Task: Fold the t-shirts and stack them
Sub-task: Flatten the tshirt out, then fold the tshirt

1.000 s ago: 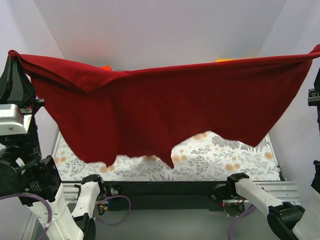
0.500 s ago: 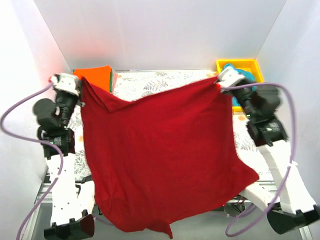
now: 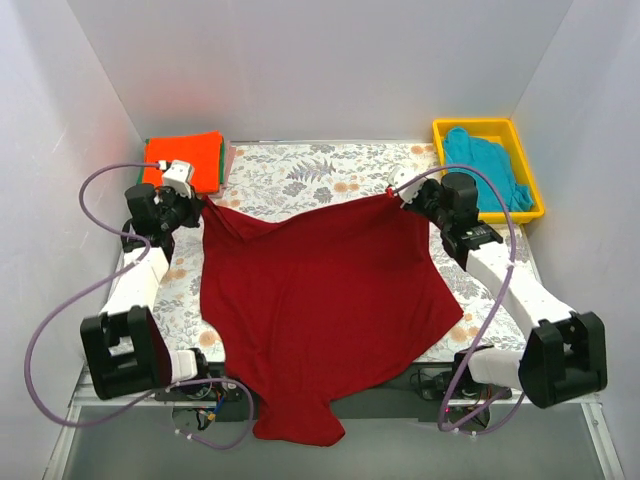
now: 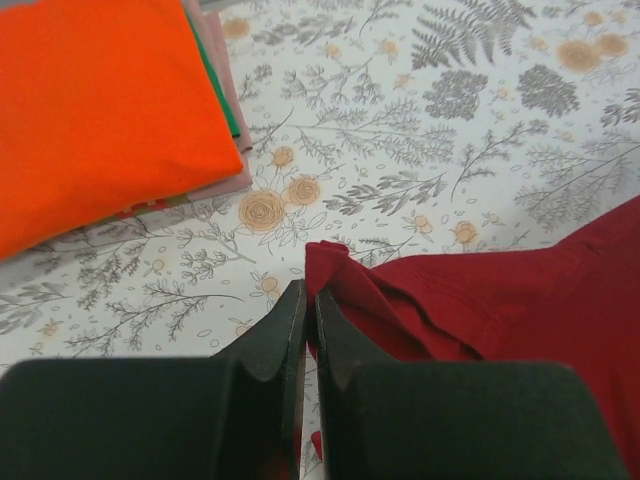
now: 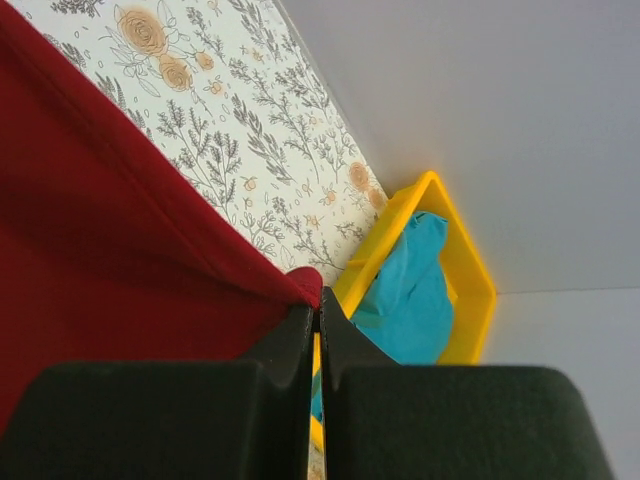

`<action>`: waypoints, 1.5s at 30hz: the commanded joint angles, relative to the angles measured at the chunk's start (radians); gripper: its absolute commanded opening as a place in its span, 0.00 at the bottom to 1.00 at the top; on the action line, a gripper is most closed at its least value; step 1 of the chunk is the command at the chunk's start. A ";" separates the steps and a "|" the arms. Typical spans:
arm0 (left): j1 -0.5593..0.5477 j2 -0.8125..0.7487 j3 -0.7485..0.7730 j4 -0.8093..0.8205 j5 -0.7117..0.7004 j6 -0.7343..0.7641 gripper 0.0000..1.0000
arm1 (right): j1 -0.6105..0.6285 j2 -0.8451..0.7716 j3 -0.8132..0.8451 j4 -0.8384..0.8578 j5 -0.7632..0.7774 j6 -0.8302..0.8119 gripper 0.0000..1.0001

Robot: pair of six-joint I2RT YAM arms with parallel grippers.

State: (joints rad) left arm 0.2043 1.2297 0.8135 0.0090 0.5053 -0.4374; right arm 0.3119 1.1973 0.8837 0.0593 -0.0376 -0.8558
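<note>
1. Overhead, from the top external view, the maroon t-shirt (image 3: 320, 300) lies spread across the flowered surface (image 3: 300, 175), and its near hem hangs over the near edge between the two arm bases. The left pincer (image 3: 197, 203) is at the shirt's far-left corner and the right pincer (image 3: 397, 192) is at its far-right corner, both well above the surface. The far edge of the cloth sags between them. A folded orange-red t-shirt (image 3: 185, 160) sits in the far-left corner. A teal t-shirt (image 3: 485, 165) lies bunched inside the yellow bin (image 3: 487, 126) at the far right.
2. Seen from the left wrist, the left pincer (image 4: 309, 300) has its fingers pressed together on a corner of the maroon t-shirt (image 4: 520, 290), with a sliver of red showing between them. The cloth is rumpled just past the tips and spreads off to the right over the surface (image 4: 400, 150). The orange-red t-shirt (image 4: 90, 110) tops a folded pile at upper left. A green edge (image 4: 222, 95) and a pink edge (image 4: 240, 150) show beneath it.
3. Seen from the right wrist, the right pincer (image 5: 318, 305) is squeezed together on the other corner of the maroon t-shirt (image 5: 100, 230), and the red tip meets the fingertips. The shirt's edge runs taut away from it over the surface (image 5: 230, 120). Just beyond stands the yellow bin (image 5: 465, 270) with the teal t-shirt (image 5: 410, 290) in it
</note>
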 commanded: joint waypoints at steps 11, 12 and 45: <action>-0.025 0.467 0.311 0.230 -0.070 0.012 0.00 | -0.046 0.307 0.144 0.203 0.024 -0.011 0.01; -0.029 0.491 0.337 0.226 -0.076 0.008 0.00 | -0.048 0.321 0.155 0.205 0.028 -0.009 0.01; -0.164 0.400 0.371 -0.003 -0.128 0.135 0.00 | -0.160 0.533 0.350 0.031 -0.143 -0.045 0.01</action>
State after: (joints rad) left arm 0.0494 1.8023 1.2358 0.0559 0.3702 -0.3439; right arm 0.1661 1.7187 1.1694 0.1272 -0.1246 -0.8791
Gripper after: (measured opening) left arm 0.023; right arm 0.023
